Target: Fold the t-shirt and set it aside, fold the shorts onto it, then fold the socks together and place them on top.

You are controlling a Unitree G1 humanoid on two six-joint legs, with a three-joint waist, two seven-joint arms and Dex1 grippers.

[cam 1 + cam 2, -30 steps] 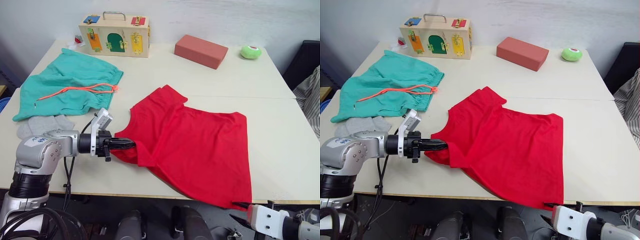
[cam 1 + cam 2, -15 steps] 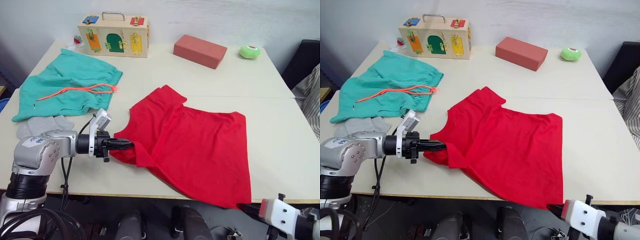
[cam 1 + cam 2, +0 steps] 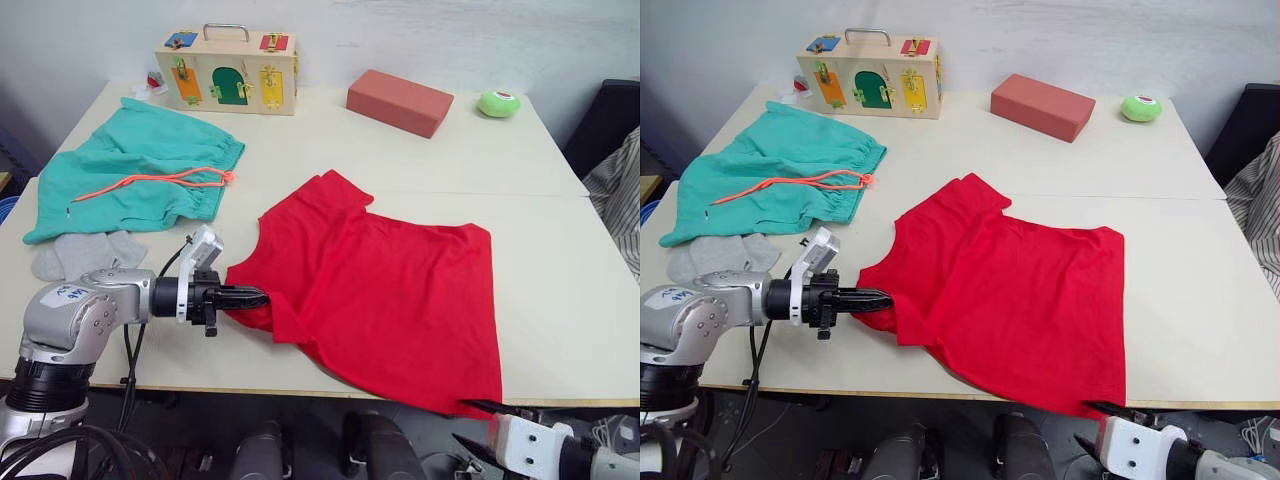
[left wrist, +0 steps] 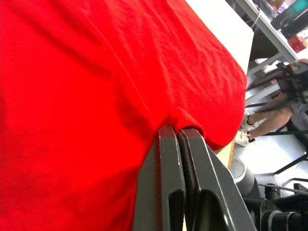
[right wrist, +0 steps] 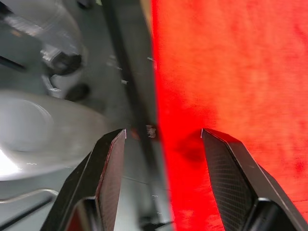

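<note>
So the left gripper (image 3: 258,297) is clamped tight on a pinch of the plain bright red cloth t-shirt (image 3: 390,290), right at the sleeve/shoulder end nearest that arm. In the left wrist view you can see the two black fingers (image 4: 169,159) pressed together with a little ridge of red fabric squeezed between them. The right gripper (image 5: 161,132) is down at the near table edge with its fingers spread wide, lined up on either side of the shirt's hem corner where it hangs off the pale tabletop (image 3: 560,300), but it isn't gripping anything.

The shirt itself is mostly flat in the middle of the table, with one sleeve flopped over near the left gripper and the bottom corner spilling over the near edge. Honestly I'd call this the very start of the first fold, nothing is actually folded yet.

The teal-green cloth shorts (image 3: 135,165) with the coral-orange drawstring (image 3: 150,182) are lying spread out on the far left, untouched. The pair of small light grey ankle socks (image 3: 85,254) sit just in front of them, near the left arm, also not paired up. So pretty much all three steps are left to do.
</note>
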